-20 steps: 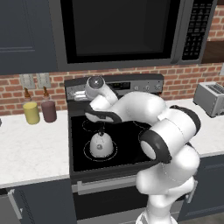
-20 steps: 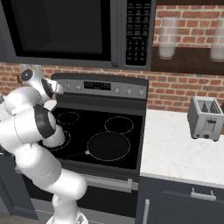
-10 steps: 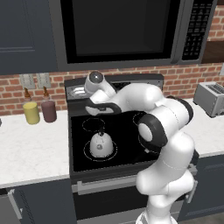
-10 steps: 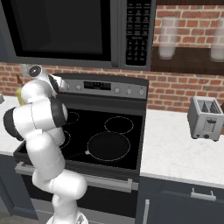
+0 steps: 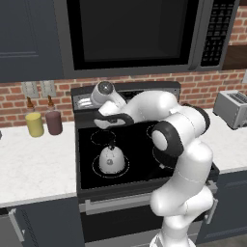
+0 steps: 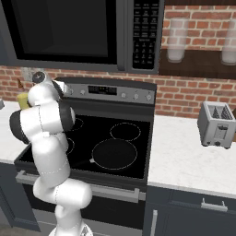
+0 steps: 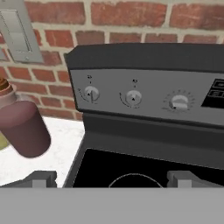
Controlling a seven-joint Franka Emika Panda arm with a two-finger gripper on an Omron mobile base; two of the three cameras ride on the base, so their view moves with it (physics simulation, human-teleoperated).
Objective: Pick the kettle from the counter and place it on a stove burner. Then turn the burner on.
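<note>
The pale dome-shaped kettle (image 5: 112, 159) stands upright on the front-left ring of the black glass stove (image 5: 136, 146). My gripper (image 5: 100, 116) hovers over the back-left ring, behind and above the kettle and apart from it. In the hand view the gripper (image 7: 113, 178) is open and empty, its fingertips (image 7: 43, 177) spread wide. It faces the grey back panel (image 7: 144, 94), where three knobs sit in a row: the left knob (image 7: 91, 93), the middle knob (image 7: 133, 97) and the right knob (image 7: 179, 103). The white counter (image 5: 34, 166) lies left of the stove.
A yellow bottle (image 5: 34, 124) and a maroon bottle (image 5: 53, 122) stand on the counter by the brick wall; the maroon bottle (image 7: 24, 127) is close on my hand's left. A microwave (image 5: 132, 34) hangs above the stove. A toaster (image 6: 215, 124) sits on the right counter.
The elbow and forearm have swung to the right and risen, while the hand stayed near the stove's back-left corner. The kettle has not moved and the jaws stayed open.
</note>
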